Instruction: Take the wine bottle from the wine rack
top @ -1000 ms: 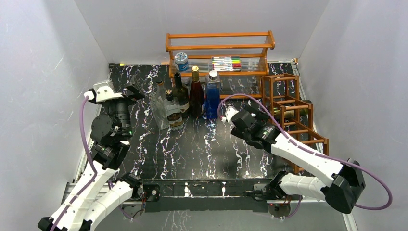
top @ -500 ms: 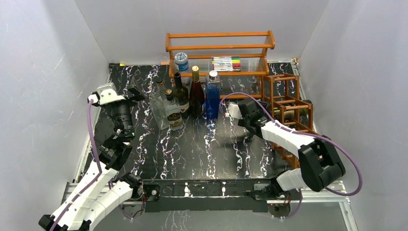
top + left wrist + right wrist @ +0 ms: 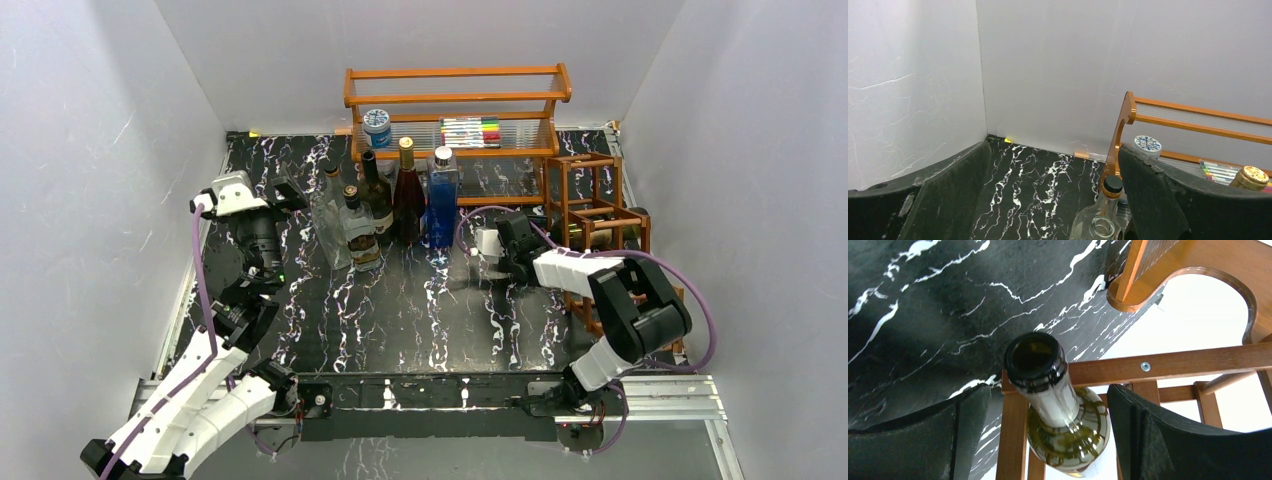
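Observation:
The wine rack [image 3: 580,158], a reddish-brown wooden lattice, stands at the right of the table. A green glass wine bottle [image 3: 598,235] lies in it on its side, with its neck pointing left. My right gripper [image 3: 528,243] is open at the bottle's neck. In the right wrist view the bottle's open mouth [image 3: 1035,357] faces the camera. The two black fingers stand on either side of the neck and shoulder, apart from the glass, with the gripper [image 3: 1048,440] centred there. My left gripper [image 3: 285,190] is open and empty at the far left, beside the standing bottles.
An orange shelf [image 3: 455,100] with a tin and markers stands at the back. Several upright bottles [image 3: 390,200], one of them blue [image 3: 443,195], stand in front of it. A clear bottle [image 3: 1103,220] stands well below my left gripper. White walls close in on both sides.
My right arm folded in and its gripper moved down to the rack, coming around the bottle's neck. My left gripper stayed almost still.

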You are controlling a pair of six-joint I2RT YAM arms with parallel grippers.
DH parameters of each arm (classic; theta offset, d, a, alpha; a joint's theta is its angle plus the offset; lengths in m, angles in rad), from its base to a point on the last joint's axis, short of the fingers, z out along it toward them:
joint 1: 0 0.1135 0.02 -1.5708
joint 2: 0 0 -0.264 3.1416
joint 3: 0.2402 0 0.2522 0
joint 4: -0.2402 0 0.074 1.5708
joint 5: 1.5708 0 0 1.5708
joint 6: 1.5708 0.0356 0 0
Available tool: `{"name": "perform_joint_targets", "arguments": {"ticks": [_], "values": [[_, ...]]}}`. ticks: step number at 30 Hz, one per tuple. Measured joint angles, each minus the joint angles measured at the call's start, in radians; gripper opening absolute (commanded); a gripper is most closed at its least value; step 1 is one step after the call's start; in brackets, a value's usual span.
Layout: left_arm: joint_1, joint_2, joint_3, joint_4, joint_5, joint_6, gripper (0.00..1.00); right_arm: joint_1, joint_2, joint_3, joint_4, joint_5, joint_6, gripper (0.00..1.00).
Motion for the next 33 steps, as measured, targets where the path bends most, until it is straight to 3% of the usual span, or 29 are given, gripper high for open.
{"name": "perform_joint_targets", "arguments": {"ticks": [6, 12, 19, 21, 28, 33], "values": [[-0.003, -0.001, 0.0, 0.003, 0.001, 0.001, 0.98, -0.011, 0.113, 0.013, 0.081, 0.031, -0.028, 0.85], [-0.003, 0.0, 0.0, 0.007, 0.001, 0.002, 0.98, -0.011, 0.154, 0.023, 0.128, 0.058, -0.056, 0.66], [-0.003, 0.002, 0.0, 0.007, 0.001, 0.003, 0.98, -0.003, 0.15, 0.022, 0.131, 0.064, -0.059, 0.45], [-0.003, 0.003, 0.0, 0.006, 0.001, 0.003, 0.98, 0.008, 0.132, 0.021, 0.127, 0.062, -0.063, 0.35], [-0.003, 0.006, 0.0, 0.006, 0.002, 0.002, 0.98, 0.031, 0.062, 0.014, 0.127, 0.044, -0.067, 0.18], [-0.003, 0.014, 0.0, 0.006, 0.002, -0.001, 0.98, 0.05, 0.062, 0.014, 0.109, 0.049, -0.064, 0.11]]}}
